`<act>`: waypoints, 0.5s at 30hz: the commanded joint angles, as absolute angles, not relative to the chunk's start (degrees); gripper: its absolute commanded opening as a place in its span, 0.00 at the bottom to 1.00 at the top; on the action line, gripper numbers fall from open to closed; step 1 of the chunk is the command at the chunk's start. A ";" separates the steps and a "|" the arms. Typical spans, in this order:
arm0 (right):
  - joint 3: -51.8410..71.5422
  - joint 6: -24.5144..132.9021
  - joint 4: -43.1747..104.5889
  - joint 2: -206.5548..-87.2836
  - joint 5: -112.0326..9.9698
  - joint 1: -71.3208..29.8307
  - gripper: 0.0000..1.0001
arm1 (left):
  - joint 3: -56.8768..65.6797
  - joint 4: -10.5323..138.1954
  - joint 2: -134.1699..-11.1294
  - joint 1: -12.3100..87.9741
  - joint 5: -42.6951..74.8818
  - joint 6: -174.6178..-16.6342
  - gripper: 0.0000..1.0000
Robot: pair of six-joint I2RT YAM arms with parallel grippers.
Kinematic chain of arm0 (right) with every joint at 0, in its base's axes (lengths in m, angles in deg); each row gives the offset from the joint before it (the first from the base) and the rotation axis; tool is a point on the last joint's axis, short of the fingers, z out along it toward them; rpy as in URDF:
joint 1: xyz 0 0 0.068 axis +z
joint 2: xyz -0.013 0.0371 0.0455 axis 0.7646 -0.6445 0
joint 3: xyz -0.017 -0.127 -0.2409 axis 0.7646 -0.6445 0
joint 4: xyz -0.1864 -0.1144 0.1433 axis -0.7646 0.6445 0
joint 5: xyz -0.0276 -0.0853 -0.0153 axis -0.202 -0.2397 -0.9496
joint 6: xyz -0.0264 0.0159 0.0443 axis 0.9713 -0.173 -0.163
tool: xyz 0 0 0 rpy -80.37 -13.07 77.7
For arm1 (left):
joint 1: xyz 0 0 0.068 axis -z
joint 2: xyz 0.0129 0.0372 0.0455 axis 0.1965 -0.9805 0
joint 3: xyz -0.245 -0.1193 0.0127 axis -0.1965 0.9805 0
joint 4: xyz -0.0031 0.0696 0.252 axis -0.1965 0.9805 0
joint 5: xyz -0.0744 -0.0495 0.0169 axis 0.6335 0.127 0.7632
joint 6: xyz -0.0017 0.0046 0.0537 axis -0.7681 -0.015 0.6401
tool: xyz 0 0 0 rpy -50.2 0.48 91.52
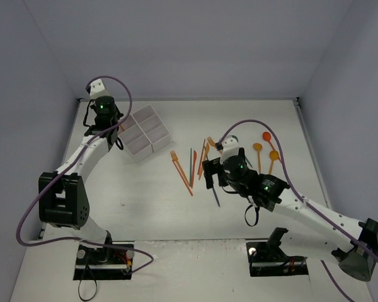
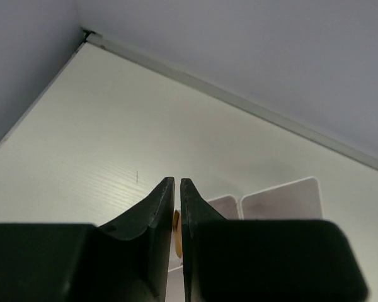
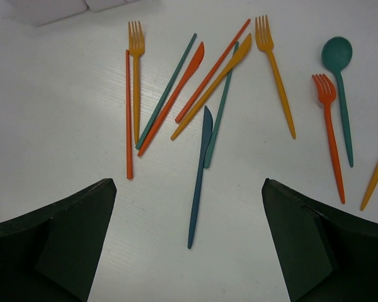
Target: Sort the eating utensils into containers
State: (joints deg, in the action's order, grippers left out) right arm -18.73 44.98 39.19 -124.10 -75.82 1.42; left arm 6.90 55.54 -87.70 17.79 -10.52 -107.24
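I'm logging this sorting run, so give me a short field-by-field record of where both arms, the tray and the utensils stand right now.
left gripper: at the tray, jaws nearly closed, holding nothing; an orange utensil lies in the tray; its type is hidden
right gripper: jaws open, holding nothing, above the blue knife
unsorted: blue knife, teal spoon, red fork and other pieces, loose on the table right of the tray
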 commanded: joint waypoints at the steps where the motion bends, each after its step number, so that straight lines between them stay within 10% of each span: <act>1: -20.12 41.43 37.76 -126.53 -76.12 0.98 0.99 | 7.51 50.38 -85.30 17.57 -11.56 -107.80 0.08; 7: -22.08 36.91 38.19 -132.25 -75.65 0.93 0.95 | 10.36 50.54 -82.70 17.41 -11.60 -108.30 0.20; 15: -22.49 31.67 39.45 -142.34 -74.26 0.15 0.82 | 7.49 61.04 -75.09 17.54 -8.90 -106.15 0.61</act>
